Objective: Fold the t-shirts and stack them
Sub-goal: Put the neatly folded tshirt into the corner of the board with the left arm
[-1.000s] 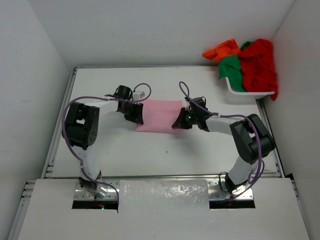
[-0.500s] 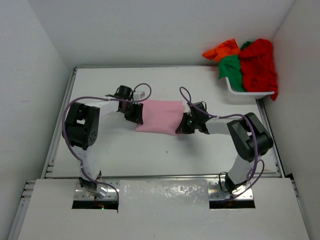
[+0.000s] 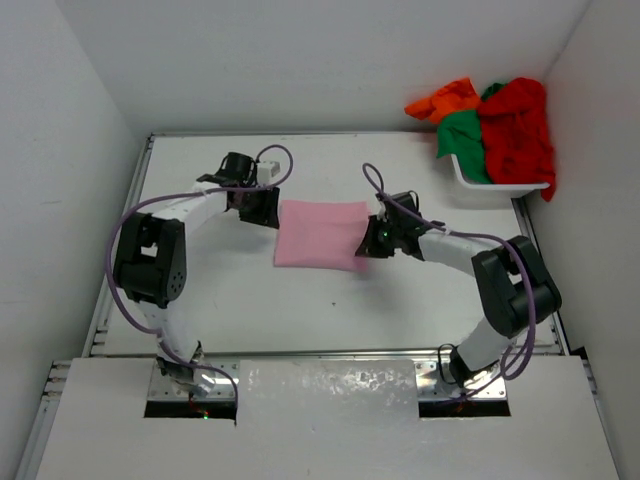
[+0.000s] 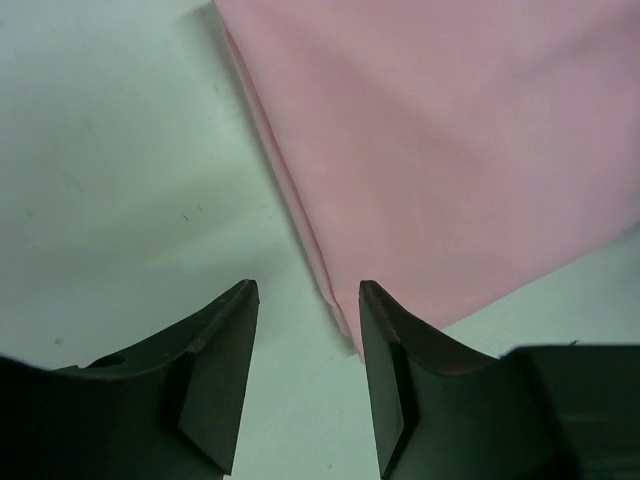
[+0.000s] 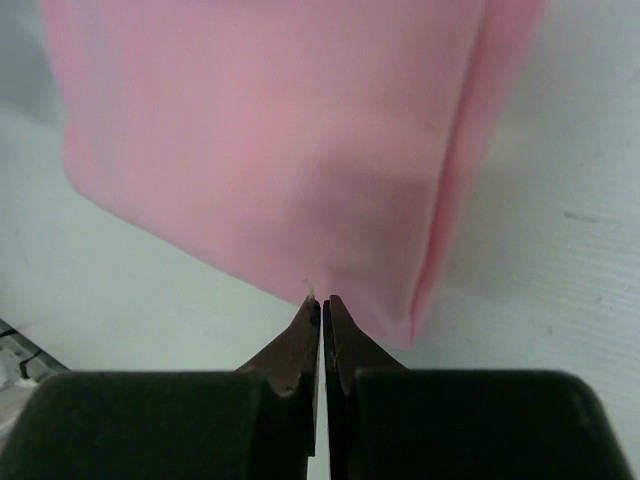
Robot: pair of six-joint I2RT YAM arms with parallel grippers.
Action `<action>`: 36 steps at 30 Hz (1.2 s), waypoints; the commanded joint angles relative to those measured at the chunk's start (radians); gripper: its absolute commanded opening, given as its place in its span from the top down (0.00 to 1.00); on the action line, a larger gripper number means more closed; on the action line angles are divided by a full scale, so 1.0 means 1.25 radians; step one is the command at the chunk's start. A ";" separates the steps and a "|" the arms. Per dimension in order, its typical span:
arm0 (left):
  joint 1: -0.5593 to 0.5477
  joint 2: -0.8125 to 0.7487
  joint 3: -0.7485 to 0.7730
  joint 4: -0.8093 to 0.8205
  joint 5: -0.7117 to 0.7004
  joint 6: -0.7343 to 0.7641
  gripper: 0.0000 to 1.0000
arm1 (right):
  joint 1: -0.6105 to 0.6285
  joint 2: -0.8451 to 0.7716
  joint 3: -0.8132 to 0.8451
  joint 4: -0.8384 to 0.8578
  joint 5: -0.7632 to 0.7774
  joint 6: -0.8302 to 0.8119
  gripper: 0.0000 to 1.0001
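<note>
The light pink t-shirt (image 3: 320,235) lies folded into a flat rectangle near the middle of the white surface (image 3: 220,290). Seen from above, its long sides run toward 3 and 9 o'clock.

The left gripper (image 4: 307,290) is at the shirt's 10 o'clock corner, just beside the cloth. Its jaws stand moderately apart and only bare surface shows between them. In the left wrist view the folded edge of the shirt passes close to the inner side of the right finger, but whether they touch is not clear.

The right gripper (image 5: 322,300) is at the 3 o'clock edge of the same shirt. Its two fingers are pressed together with no gap. Their tips meet the border of the pink cloth, near a folded corner. No cloth is pinched between them.

At 1 o'clock of the surface, by the far right corner, a white basket (image 3: 500,186) holds the other t-shirts in a loose heap. The red one (image 3: 517,125) hangs over its right side, the green one (image 3: 462,140) lies at its left, and the orange one (image 3: 445,98) spills over the far rim.
</note>
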 commanded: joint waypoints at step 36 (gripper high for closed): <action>0.124 0.129 0.106 -0.013 0.007 0.005 1.00 | -0.133 -0.222 0.028 -0.134 0.050 -0.092 0.98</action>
